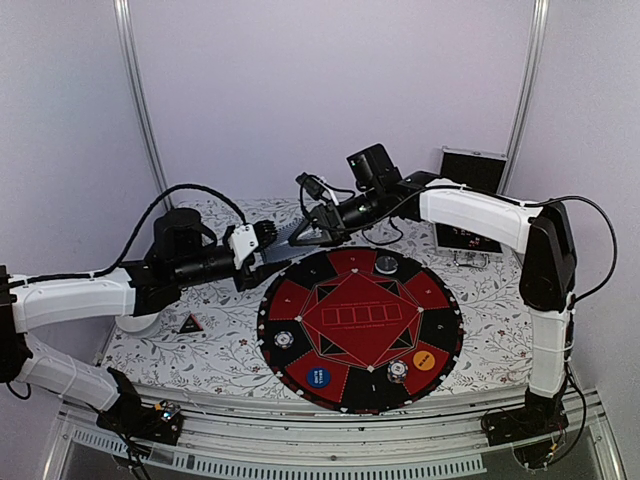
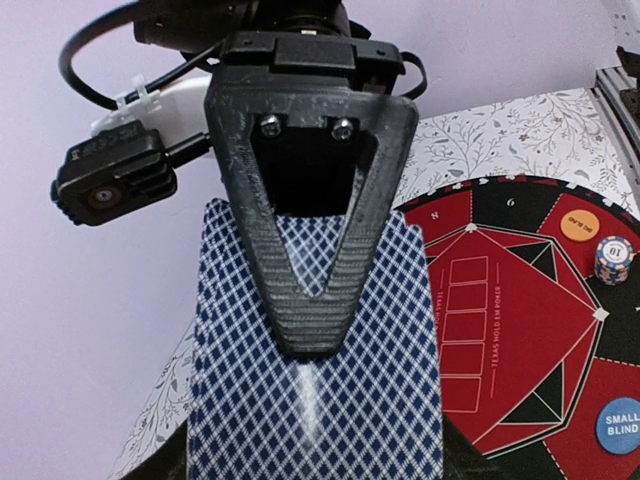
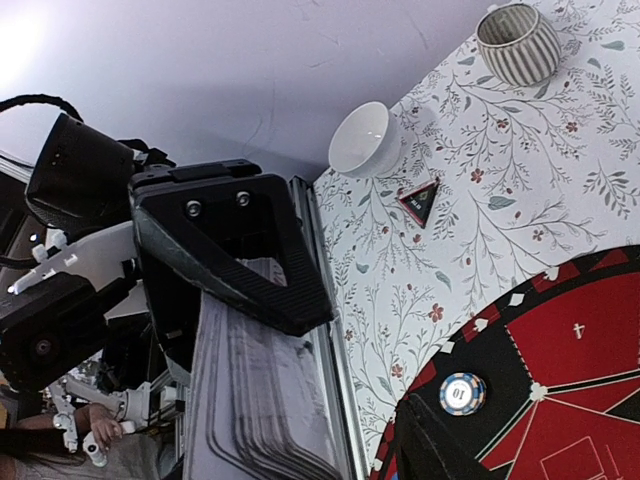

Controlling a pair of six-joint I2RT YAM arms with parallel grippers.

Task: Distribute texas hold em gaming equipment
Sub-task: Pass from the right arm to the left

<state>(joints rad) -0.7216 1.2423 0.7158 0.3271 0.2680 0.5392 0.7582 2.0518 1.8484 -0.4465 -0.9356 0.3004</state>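
Note:
A deck of playing cards [image 2: 320, 400] with blue diamond backs is held in my left gripper [image 1: 268, 245], above the table's back left beside the round poker mat [image 1: 345, 268]. My right gripper [image 1: 308, 233] reaches the deck's far end. One of its fingers [image 2: 310, 290] lies flat on the top card. Its other finger [image 3: 450, 450] stands apart from the deck's edges [image 3: 260, 400]. Striped chips [image 1: 285, 338] [image 1: 398, 370] sit on the mat, with a blue disc [image 1: 317, 377] and an orange disc [image 1: 424, 360] at its near edge.
A white bowl [image 3: 365, 140], a ribbed grey cup [image 3: 517, 43] and a small black triangle [image 3: 419, 203] stand on the flowered cloth left of the mat. A black silver-edged case [image 1: 470, 195] stands open at the back right. A grey disc [image 1: 386, 263] lies at the mat's far edge.

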